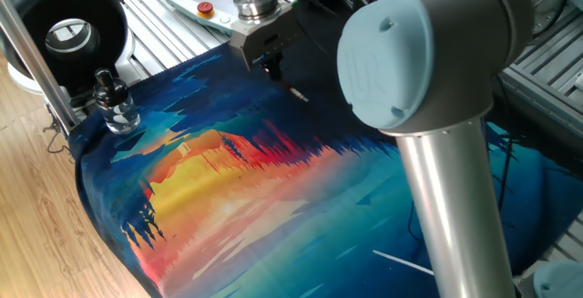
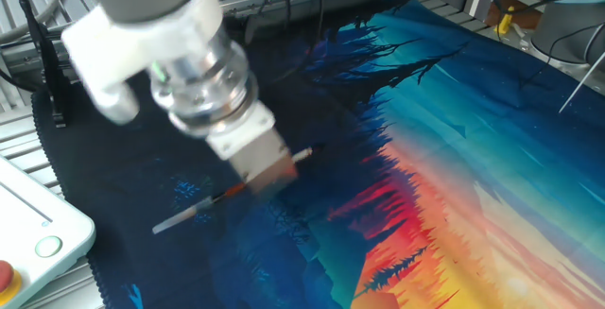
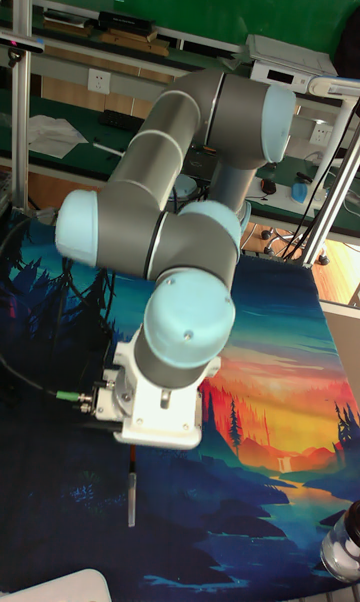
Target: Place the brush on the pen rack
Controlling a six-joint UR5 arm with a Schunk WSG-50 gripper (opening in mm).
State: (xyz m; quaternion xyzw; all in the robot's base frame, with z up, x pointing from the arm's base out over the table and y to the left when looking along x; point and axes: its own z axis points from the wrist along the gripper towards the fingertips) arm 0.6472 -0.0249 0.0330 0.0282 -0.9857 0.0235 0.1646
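My gripper (image 2: 253,184) is shut on the middle of the brush (image 2: 184,216), a thin pale-handled stick with a reddish band. The brush hangs roughly level just above the dark corner of the painted mat (image 2: 454,158). This view is blurred by motion. In one fixed view the gripper (image 1: 271,64) points down and the brush's end (image 1: 297,94) sticks out to its lower right. In the tall view the brush handle (image 3: 130,502) pokes out below the wrist, which hides the fingers. The pen rack is out of view.
A glass bottle (image 1: 114,107) with a black stopper stands at the mat's left corner. A white teach pendant (image 2: 28,233) lies past the mat edge. A thin white rod (image 1: 401,263) rests on the mat. The big arm (image 1: 428,107) blocks the right side.
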